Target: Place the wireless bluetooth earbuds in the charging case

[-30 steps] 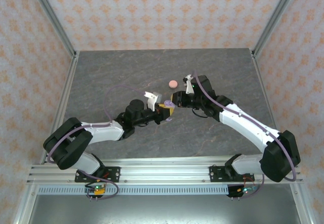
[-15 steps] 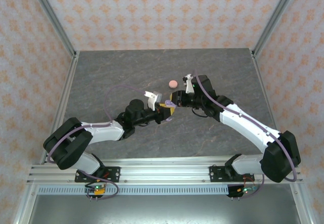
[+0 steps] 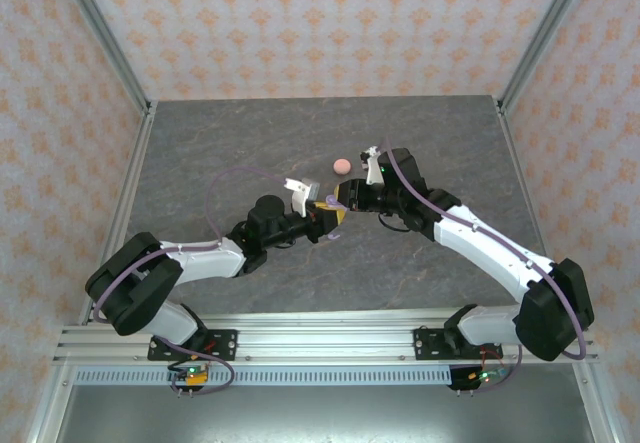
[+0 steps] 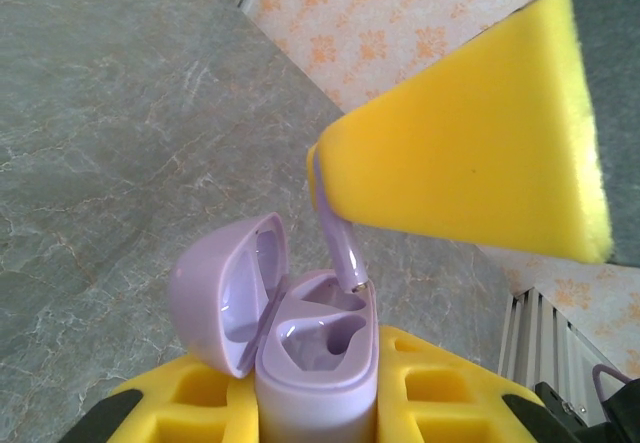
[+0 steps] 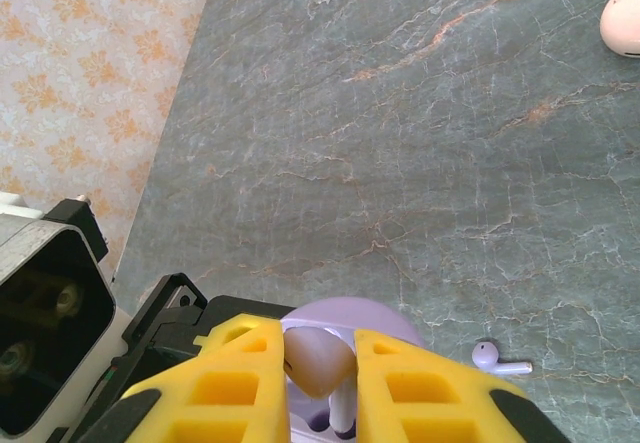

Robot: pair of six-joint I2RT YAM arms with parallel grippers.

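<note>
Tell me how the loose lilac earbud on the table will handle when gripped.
The small lilac plastic earbud looks smooth and hard, so probably slippery. Its rounded head and thin stem suggest it may pivot when squeezed. Being tiny, it is likely light and easily flicked across the grey stone-patterned table.

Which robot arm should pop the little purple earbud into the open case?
Right, I think. The right claw pinches the purple earbud, whose stem tip sits right at the open case slot. The left claw is busy gripping that case.
</note>
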